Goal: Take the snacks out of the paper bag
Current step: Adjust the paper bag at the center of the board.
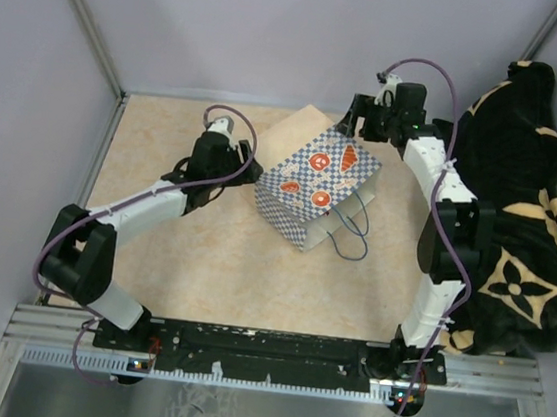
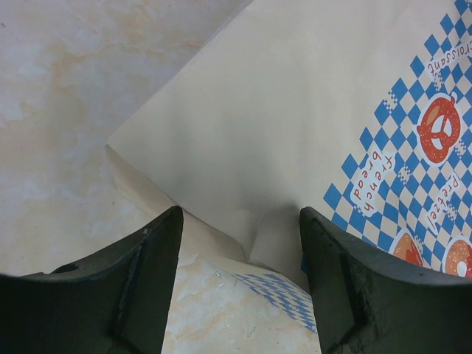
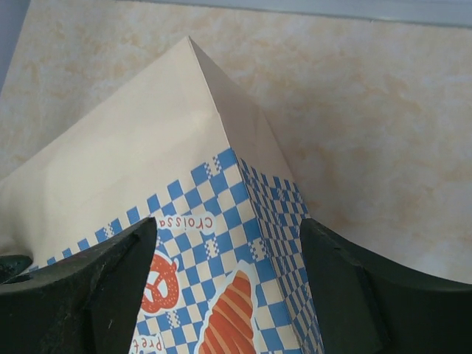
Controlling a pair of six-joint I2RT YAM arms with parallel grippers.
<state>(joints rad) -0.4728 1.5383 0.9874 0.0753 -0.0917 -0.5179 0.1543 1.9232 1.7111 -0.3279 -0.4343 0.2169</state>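
The paper bag (image 1: 317, 178) lies on its side in the middle of the table, its checkered band and orange bread pictures facing up and its blue cord handles (image 1: 351, 232) trailing toward the near edge. The snacks are hidden. My left gripper (image 1: 249, 172) is at the bag's left edge. It is open, and the bag's folded side (image 2: 273, 236) sits between its fingers (image 2: 140, 280). My right gripper (image 1: 353, 126) hovers open over the bag's far right corner, with the checkered edge (image 3: 251, 221) between its fingers (image 3: 339, 287).
A black-and-tan blanket (image 1: 519, 216) is heaped along the right side, beside the right arm. Grey walls close in the back and both sides. A metal rail (image 1: 272, 354) carrying the arm bases runs along the near edge.
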